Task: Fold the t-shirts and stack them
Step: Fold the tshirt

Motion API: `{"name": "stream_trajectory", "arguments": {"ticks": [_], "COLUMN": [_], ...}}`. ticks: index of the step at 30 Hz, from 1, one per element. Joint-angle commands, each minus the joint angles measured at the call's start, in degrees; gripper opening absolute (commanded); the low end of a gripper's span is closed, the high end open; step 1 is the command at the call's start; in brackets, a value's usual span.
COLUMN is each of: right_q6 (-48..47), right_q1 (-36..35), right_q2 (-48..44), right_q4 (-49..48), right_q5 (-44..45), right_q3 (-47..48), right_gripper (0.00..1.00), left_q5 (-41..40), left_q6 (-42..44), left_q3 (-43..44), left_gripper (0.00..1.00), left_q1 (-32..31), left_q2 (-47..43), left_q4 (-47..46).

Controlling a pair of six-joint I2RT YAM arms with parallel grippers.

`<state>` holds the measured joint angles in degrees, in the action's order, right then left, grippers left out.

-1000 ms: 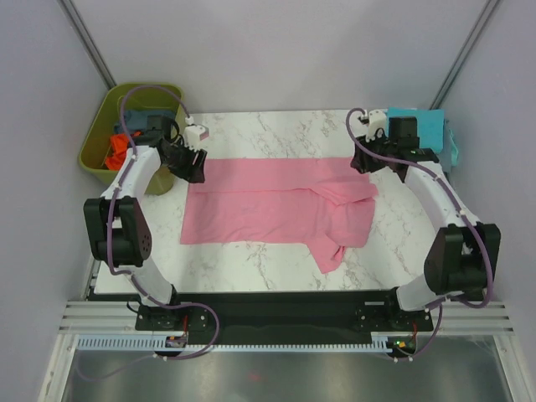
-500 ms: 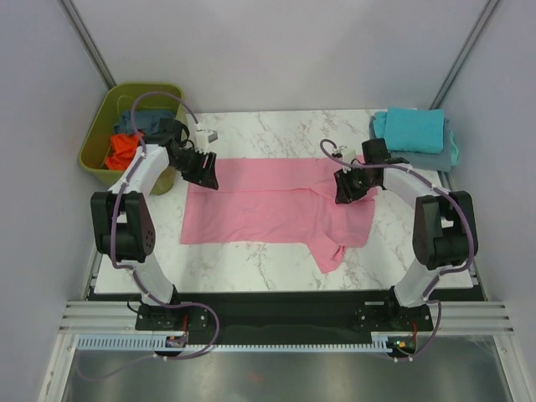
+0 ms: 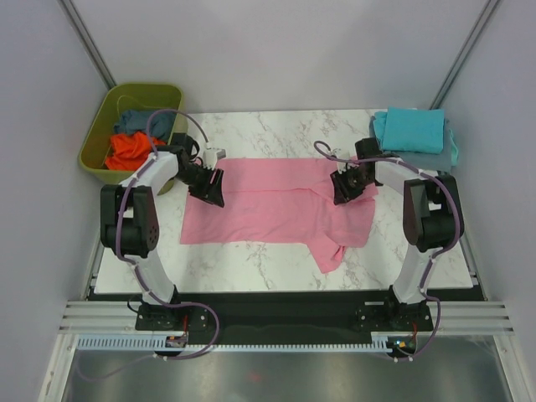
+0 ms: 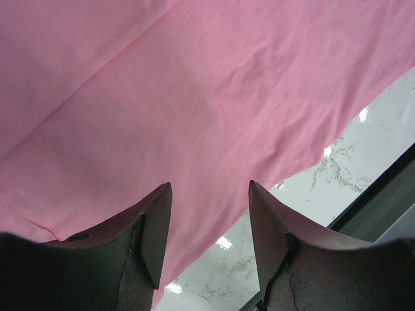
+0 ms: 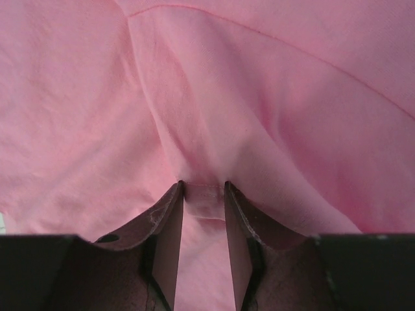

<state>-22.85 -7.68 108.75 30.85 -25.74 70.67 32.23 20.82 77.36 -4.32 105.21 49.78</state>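
Pink t-shirt (image 3: 268,209) flat mid-table. Left gripper (image 3: 213,195) over its far-left corner, jaws apart, nothing between. Right gripper (image 5: 204,192) closes on a cloth ridge, far right. Folded turquoise t-shirt (image 3: 410,130) far right; orange t-shirt (image 3: 126,151) in tub (image 3: 94,138) far left.

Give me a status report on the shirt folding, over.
Left gripper over the pink t-shirt, left edge, jaws open. Right gripper, jaws closing on a fold at its right end. Turquoise t-shirt and tub sit off to the sides.
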Motion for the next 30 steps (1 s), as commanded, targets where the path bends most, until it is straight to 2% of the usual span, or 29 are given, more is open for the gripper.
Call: {"name": "stream_trajectory", "arguments": {"ticks": [1, 2, 5, 10, 21, 26, 27, 30], "right_q6": [-2.11, -1.94, -1.67, -1.76, -2.54, -2.46, -2.46, -3.6], "right_q1": [-0.49, -0.49, -0.67, -0.84, -2.42, -2.69, -2.69, -2.43], "right_q2": [0.58, 0.76, 0.76, -0.47, 0.32, 0.06, 0.06, -0.11], "right_q4": [0.35, 0.35, 1.05, 4.74, 15.81, 16.61, 16.7, 16.87], "right_q5": [0.07, 0.16, -0.19, -1.51, -13.27, -15.04, -14.87, -12.77], "right_q3": [3.33, 3.59, 4.73, 7.45, 10.98, 10.71, 10.71, 10.54], "right_gripper": [0.38, 0.35, 0.16, 0.06, 0.06, 0.06, 0.08, 0.3], "left_q5": [2.14, 2.14, 2.14, 2.14, 2.14, 2.14, 2.14, 2.14], "left_q6": [-1.66, -1.66, -1.66, -1.66, -1.66, -1.66, -1.66, -1.66], "left_q3": [-0.02, 0.16, 0.24, -0.02, 0.86, 0.6, 0.68, 0.42], "left_gripper": [0.58, 0.58, 0.58, 0.58, 0.58, 0.58, 0.58, 0.58], "left_q1": [0.01, 0.01, -0.08, -0.25, -0.78, -0.78, -0.87, -0.96], "left_q2": [0.35, 0.35, 0.52, 1.14, 1.49, 0.96, 0.88, 0.61], "left_q4": [0.49, 0.49, 0.49, 0.49, 0.49, 0.49, 0.49, 0.49]}}
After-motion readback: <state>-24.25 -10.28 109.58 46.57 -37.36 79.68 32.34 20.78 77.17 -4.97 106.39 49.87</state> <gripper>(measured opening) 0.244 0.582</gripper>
